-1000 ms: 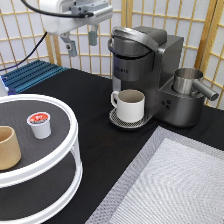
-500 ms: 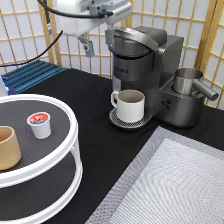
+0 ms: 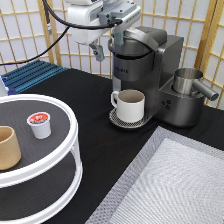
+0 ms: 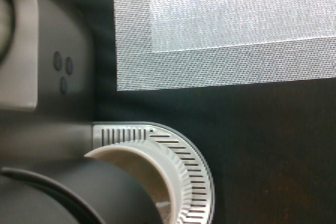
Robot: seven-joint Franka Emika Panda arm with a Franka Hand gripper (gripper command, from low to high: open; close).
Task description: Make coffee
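The coffee pod, white with a red foil top, stands on the top tier of a round white stand at the exterior view's left. My gripper is open and empty, low over the table just beside the coffee machine. A white handled mug sits on the machine's drip tray. The wrist view shows the drip tray grille and the machine's dark top from above.
A tan handleless cup stands on the stand beside the pod. A steel pitcher sits on the machine's right side. A grey mesh mat covers the table's lower right. A blue rack lies at the back left.
My gripper has moved to the exterior view's right, from above the table's back left to the coffee machine. The pod, mug and cup have not moved.
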